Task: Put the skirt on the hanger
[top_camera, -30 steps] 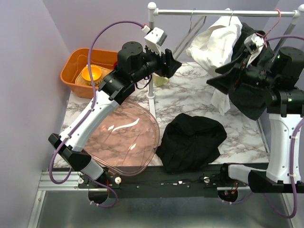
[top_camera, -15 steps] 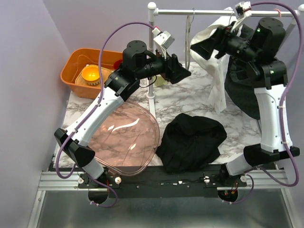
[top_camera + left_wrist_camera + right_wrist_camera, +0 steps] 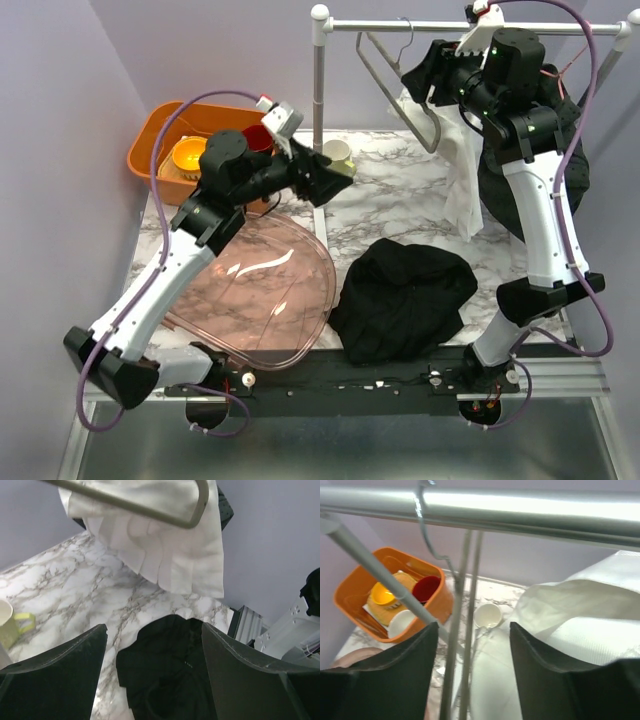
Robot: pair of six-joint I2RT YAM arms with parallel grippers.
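The black skirt (image 3: pixel 400 295) lies crumpled on the marble table near the front edge. In the left wrist view the skirt (image 3: pixel 170 680) shows below and between the fingers. The empty metal hanger (image 3: pixel 398 85) hangs from the rail (image 3: pixel 440 27). My left gripper (image 3: pixel 335 185) is open and empty, above the table left of the skirt. My right gripper (image 3: pixel 410 78) is open and empty, high up beside the hanger. In the right wrist view the hanger's wires (image 3: pixel 465 630) run between the open fingers and its hook (image 3: pixel 426 525) sits on the rail (image 3: pixel 530 505).
A white garment (image 3: pixel 462 170) and a black garment (image 3: pixel 545 175) hang on the rail at right. An orange bin (image 3: pixel 150 150) with bowls stands at back left. A clear pink lid (image 3: pixel 270 290) lies at front left. A cup (image 3: pixel 338 152) stands by the rack post (image 3: pixel 318 110).
My left gripper has pulled back left and down from the rack post. My right arm has moved back and slightly left from the hanging clothes to the hanger at the rail.
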